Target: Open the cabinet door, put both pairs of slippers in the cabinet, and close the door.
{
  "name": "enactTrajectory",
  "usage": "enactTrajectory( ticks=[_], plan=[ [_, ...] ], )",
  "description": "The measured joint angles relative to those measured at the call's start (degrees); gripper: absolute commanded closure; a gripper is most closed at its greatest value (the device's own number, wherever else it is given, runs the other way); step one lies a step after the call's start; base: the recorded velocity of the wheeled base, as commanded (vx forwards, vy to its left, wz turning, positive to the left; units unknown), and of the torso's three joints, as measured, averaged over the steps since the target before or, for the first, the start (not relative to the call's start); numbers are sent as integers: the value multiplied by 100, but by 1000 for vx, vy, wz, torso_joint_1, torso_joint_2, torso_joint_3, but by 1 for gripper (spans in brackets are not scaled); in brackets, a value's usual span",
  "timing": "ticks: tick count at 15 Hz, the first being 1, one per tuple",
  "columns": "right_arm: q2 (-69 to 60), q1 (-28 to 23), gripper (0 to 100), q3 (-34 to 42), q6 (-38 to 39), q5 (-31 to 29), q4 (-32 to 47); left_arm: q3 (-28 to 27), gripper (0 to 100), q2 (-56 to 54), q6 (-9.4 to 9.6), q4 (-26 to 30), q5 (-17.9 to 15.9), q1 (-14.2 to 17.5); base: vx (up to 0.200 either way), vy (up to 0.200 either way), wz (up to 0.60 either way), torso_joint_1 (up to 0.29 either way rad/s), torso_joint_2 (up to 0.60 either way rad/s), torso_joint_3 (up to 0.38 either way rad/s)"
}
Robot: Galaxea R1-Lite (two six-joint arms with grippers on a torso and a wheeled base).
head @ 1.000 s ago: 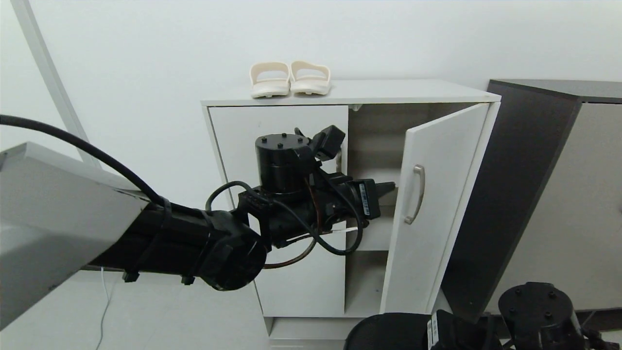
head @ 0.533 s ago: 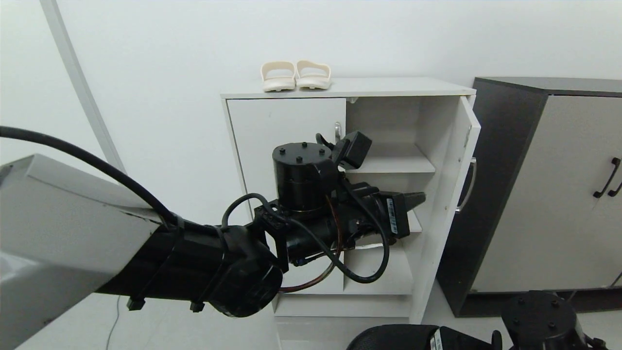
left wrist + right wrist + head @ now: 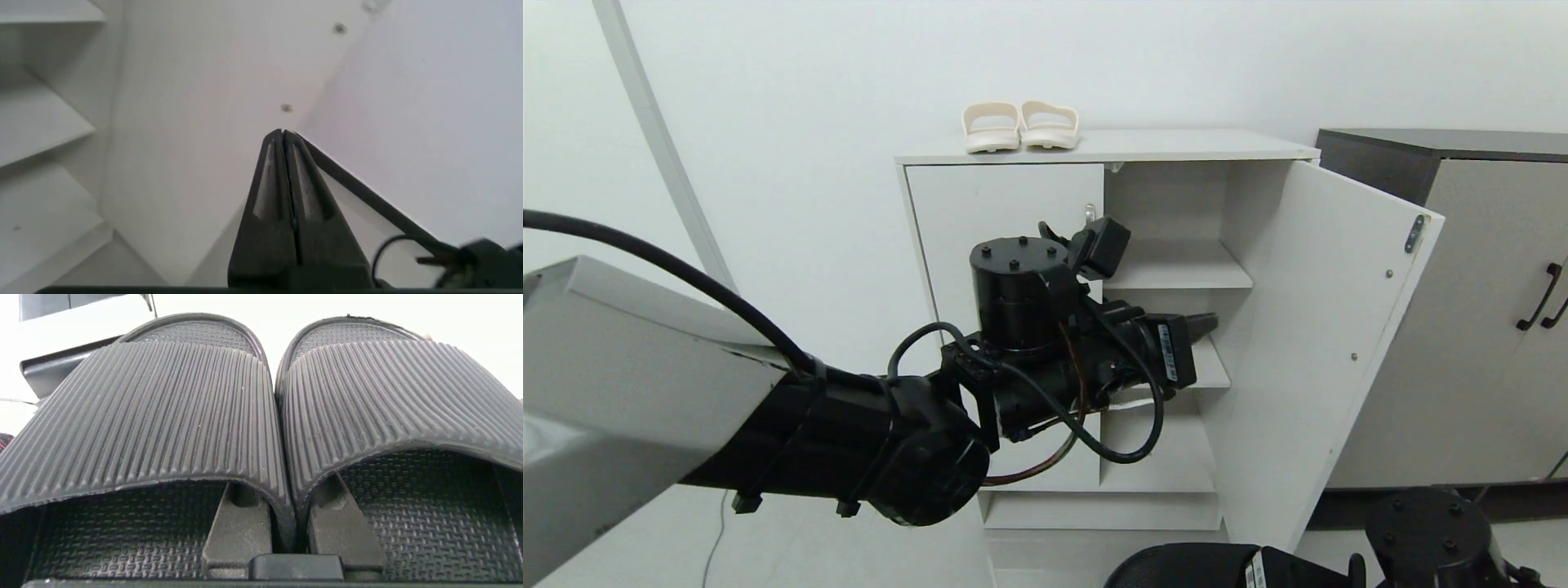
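The white cabinet (image 3: 1176, 147) stands against the wall with its right door (image 3: 1323, 343) swung wide and its left door (image 3: 1005, 204) closed. Bare shelves (image 3: 1176, 278) show inside. A cream pair of slippers (image 3: 1021, 126) sits on the cabinet top. My left gripper (image 3: 1207, 324) is shut and holds nothing, level with the middle shelf in the doorway. In the left wrist view that gripper (image 3: 283, 143) points at the door's inner face (image 3: 212, 98). My right gripper (image 3: 286, 523) is shut on a black ribbed pair of slippers (image 3: 270, 416), low in front of the cabinet (image 3: 1176, 567).
A dark grey cabinet (image 3: 1486, 286) with black handles (image 3: 1539, 298) stands right of the open door, close behind its edge. A grey post (image 3: 662, 155) runs up the wall on the left. A thin cable (image 3: 715, 531) lies on the floor there.
The right door has swung from partly open to wide open. My left gripper has drawn back a little to the left. The head view shifted during the first half second.
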Motion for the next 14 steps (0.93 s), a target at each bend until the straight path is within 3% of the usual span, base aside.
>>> enactTrajectory(
  ticks=[5,7,10,12,14],
  plan=[
    [135,-289,100,-247,50,-152,-57,695,100,-690,24,-195,83,418,0,0,0,0,0,0],
    [277,-579,100,-460,211,-602,-135,1033,100,-1225,27,-28,83,711,0,0,0,0,0,0],
    [579,-758,100,-791,1081,-1513,-510,1582,100,-2291,35,569,88,1209,0,0,0,0,0,0],
    [948,-750,100,-1209,1541,-2473,-797,1992,100,-3232,184,1214,190,1508,0,0,0,0,0,0],
    [1387,-713,100,-1849,1964,-3469,-972,2406,100,-4298,597,2076,589,1703,0,0,0,0,0,0]
  ],
)
